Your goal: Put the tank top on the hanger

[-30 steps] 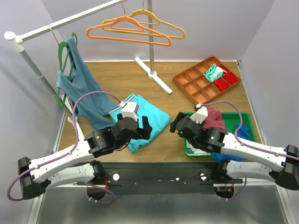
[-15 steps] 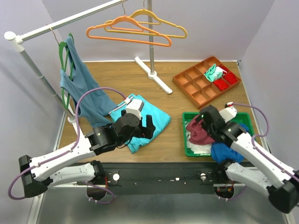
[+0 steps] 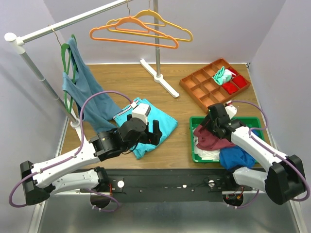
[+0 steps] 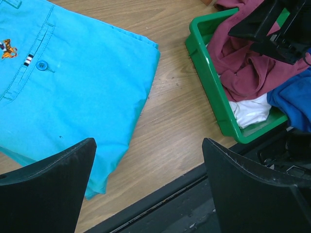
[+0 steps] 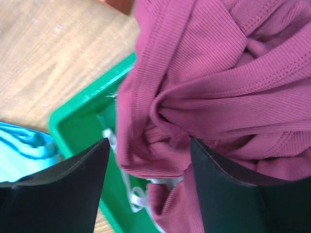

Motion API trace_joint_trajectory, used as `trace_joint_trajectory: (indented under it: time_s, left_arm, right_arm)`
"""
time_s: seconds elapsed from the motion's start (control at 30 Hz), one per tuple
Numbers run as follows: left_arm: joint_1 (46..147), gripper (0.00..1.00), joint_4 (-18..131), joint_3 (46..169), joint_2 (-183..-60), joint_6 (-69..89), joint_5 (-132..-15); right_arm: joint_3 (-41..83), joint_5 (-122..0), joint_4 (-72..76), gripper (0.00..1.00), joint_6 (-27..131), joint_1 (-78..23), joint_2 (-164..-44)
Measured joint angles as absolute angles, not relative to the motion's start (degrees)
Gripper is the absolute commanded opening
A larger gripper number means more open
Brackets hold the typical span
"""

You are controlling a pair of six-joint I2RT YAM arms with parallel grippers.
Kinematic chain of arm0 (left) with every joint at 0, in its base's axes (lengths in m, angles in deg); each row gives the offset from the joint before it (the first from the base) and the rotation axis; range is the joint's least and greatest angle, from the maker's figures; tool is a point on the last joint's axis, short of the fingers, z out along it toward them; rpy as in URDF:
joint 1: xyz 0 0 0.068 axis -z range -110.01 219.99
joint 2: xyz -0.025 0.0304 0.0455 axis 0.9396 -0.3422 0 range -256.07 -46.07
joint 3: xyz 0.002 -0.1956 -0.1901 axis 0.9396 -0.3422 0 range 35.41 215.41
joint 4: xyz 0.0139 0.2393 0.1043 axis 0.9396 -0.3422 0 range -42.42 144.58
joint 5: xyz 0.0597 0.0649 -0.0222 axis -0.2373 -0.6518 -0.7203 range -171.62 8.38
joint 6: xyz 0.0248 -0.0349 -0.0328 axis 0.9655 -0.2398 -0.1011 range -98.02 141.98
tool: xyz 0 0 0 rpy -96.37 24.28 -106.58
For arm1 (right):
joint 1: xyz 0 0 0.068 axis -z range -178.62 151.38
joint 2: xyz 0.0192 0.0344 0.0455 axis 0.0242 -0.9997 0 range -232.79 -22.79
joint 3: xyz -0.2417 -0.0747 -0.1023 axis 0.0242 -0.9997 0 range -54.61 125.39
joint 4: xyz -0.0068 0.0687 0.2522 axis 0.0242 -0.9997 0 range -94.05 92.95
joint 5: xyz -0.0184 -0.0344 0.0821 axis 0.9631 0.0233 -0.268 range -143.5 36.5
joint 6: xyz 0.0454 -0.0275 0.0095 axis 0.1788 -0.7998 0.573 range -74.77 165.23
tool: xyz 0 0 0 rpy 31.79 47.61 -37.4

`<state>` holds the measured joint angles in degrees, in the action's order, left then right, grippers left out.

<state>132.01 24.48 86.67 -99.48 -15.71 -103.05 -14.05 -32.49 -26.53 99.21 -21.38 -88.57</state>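
The maroon tank top [image 3: 214, 140] lies bunched in the green bin [image 3: 194, 145]; it also shows in the left wrist view [image 4: 243, 68]. My right gripper [image 3: 208, 127] hangs over it, open. In the right wrist view the gripper [image 5: 149, 145] has its fingers apart on either side of a bunched fold of the tank top [image 5: 209, 73]. The orange hanger [image 3: 131, 30] hangs empty on the rail at the back. My left gripper [image 3: 154, 133] is open and empty over the edge of the turquoise garment [image 3: 163, 119], and in its own wrist view [image 4: 148, 145] it is above bare table.
A yellow hanger [image 3: 163, 22] hangs behind the orange one. A green hanger with a blue-grey tank top [image 3: 80, 82] hangs at the left. The bin also holds blue cloth [image 3: 235, 158] and white cloth [image 3: 209, 154]. A brown organizer tray [image 3: 204, 90] and the rack pole [image 3: 157, 43] stand behind.
My right arm has swung from left of the bin round to over it. The maroon top has stayed in the bin. The left arm barely moved.
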Motion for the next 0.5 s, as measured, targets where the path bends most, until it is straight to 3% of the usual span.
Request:
trace_joint_trajectory:
  time_s: [0.1, 0.13, 0.17, 0.37, 0.5]
  left_arm:
    - [132.01, 0.99, 24.48, 86.67, -99.39, -15.76, -103.05]
    - [132.01, 0.99, 24.48, 86.67, -99.33, -15.76, -103.07]
    - [132.01, 0.99, 24.48, 86.67, -99.22, -15.78, -103.07]
    - [132.01, 0.99, 24.39, 86.67, -98.83, -15.84, -103.68]
    - [132.01, 0.99, 24.04, 86.67, -97.36, -16.67, -104.88]
  right_arm:
    - [-15.28, -32.86, -25.72, 0.31, 99.23, -21.38, -89.12]
    - [-15.71, -32.92, -25.57, 0.08, 99.45, -21.38, -89.12]
    - [-16.02, -33.10, -25.44, 0.01, 99.32, -21.38, -89.01]
    - [-13.29, -33.67, -28.30, 0.01, 98.62, -21.36, -85.45]
    - [-2.27, -34.65, -32.85, 0.01, 95.86, -21.36, -80.66]
